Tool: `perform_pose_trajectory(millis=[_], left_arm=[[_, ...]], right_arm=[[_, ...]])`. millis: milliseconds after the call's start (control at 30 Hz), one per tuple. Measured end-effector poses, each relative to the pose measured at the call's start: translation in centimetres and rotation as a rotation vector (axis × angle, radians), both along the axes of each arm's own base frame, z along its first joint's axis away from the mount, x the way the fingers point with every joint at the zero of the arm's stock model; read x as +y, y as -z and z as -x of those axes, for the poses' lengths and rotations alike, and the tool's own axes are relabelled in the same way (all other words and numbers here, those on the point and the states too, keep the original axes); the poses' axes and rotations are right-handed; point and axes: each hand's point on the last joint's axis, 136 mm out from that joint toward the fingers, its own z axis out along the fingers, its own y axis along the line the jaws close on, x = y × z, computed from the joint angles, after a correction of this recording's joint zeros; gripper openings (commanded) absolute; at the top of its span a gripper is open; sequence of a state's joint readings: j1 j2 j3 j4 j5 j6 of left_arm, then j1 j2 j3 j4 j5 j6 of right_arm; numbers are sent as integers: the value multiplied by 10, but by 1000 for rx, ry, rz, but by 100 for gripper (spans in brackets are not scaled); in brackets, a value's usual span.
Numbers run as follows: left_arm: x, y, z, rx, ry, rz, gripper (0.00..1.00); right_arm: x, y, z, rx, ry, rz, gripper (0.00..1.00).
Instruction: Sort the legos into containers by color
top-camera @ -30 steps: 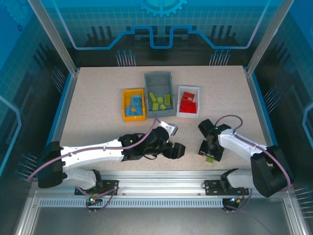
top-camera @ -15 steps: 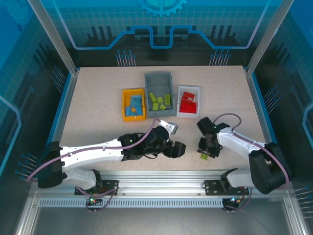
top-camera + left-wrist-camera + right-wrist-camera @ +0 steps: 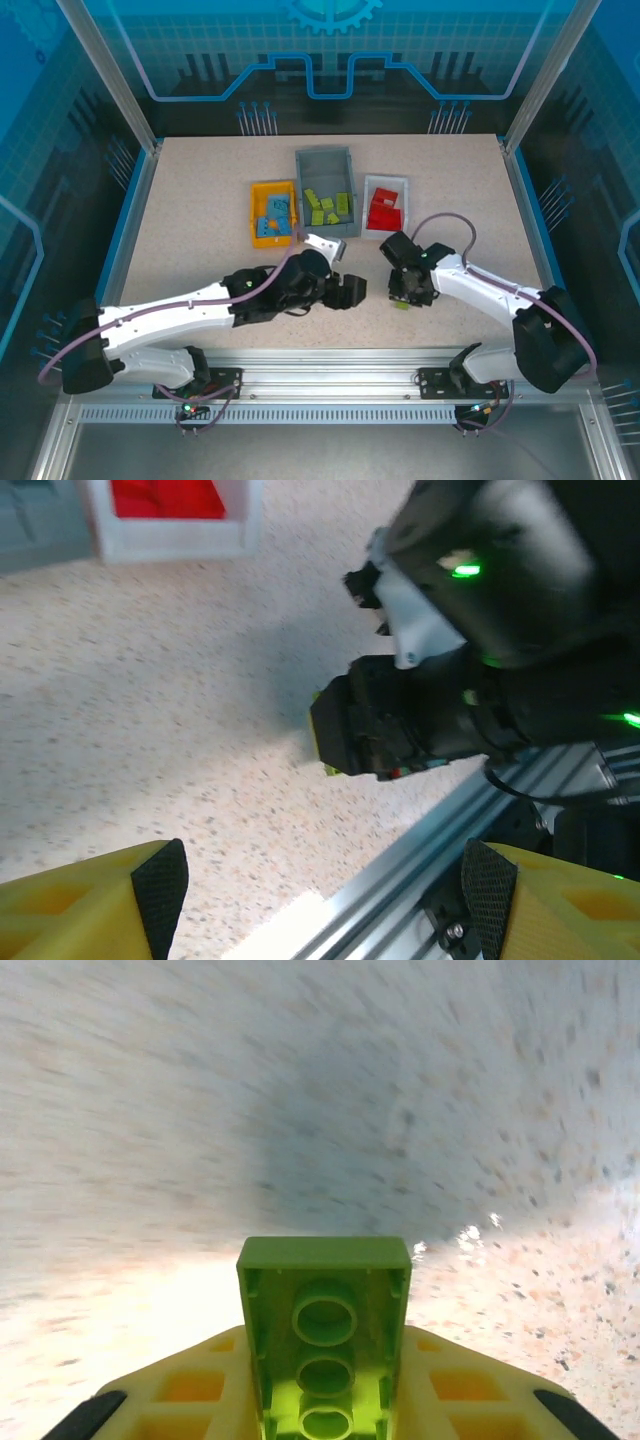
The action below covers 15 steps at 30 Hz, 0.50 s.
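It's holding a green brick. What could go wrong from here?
The right end effector grips the green brick by one end, so it might slip out. The left end effector hangs open close beside it, so the two could bump. The white bin of red bricks lies nearest; an early drop might land there, not in the grey bin.

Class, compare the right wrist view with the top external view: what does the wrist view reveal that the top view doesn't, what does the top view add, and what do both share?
Right wrist adds: the hollow underside of the lime green brick, its round tubes seen close. Top external adds: the yellow-orange bin holding blue bricks, the grey bin holding green bricks, the white bin holding red bricks, and the open left gripper. Both: that brick clamped in the right gripper above the speckled table.
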<state>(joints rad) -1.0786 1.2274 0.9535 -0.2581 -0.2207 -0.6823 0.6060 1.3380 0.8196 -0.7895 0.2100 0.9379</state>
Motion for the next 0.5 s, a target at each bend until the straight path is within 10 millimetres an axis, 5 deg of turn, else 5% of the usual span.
perform_pose_trajectory(millis=[233,500], left_arm=[[66,-22,-43,-21,-207,0,77],[122,-49,-90,-28,-402,26,77]], right_arm=[[67,-88,-64,-253,-184,-46,23],[133,-109,-149,-329,-322,13,23]])
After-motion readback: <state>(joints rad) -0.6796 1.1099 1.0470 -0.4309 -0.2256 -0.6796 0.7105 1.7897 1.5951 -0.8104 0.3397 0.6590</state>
